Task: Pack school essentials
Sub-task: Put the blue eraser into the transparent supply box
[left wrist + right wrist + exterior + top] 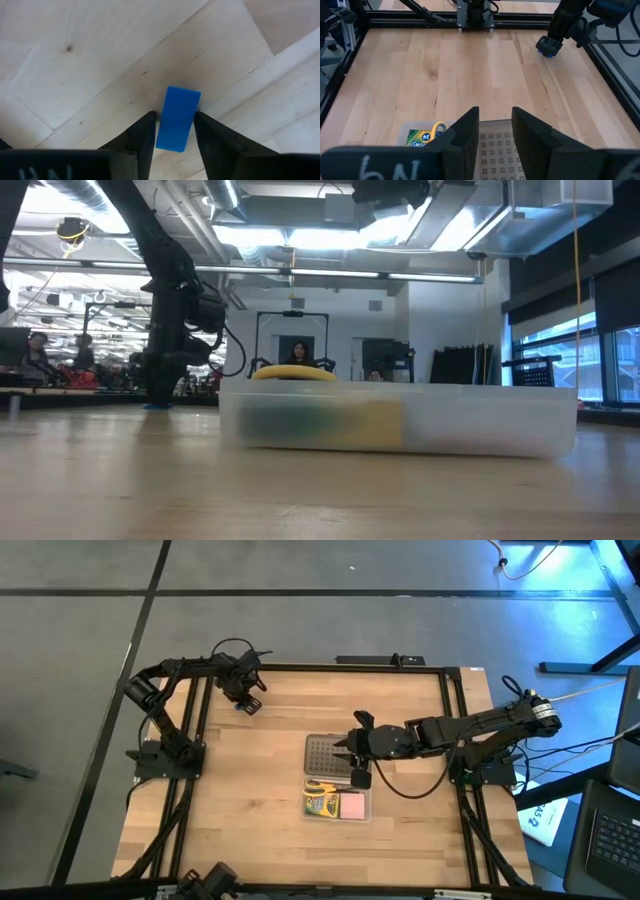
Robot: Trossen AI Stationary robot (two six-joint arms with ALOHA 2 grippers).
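The blue eraser (pixel 178 119) sits squarely between the jaws of the left gripper (pixel 175 131), its long axis running along the fingers and out past their tips, so the jaws bracket its two long sides. They stand narrow, close against the eraser; whether they already press it cannot be told. This happens at the far left of the table (pixel 250 800), well apart from the clear case (pixel 338 792) near the middle.

The right gripper (pixel 352 752) hovers over the case's grey lid (pixel 328 753) with its jaws a little apart and nothing in them. Although nearer the case, it is far from the eraser, so the pickup looks to be the left arm's job.

The high view shows the eraser only as a small blue speck under the left gripper (pixel 246 700), yet it alone shows all the case's contents: the crayon box (pixel 321 805), the pink pad (pixel 354 805) and the scissors (pixel 321 786). The low view gives the case's blurred side, the scissors' yellow handle above it and the left gripper down at the eraser.
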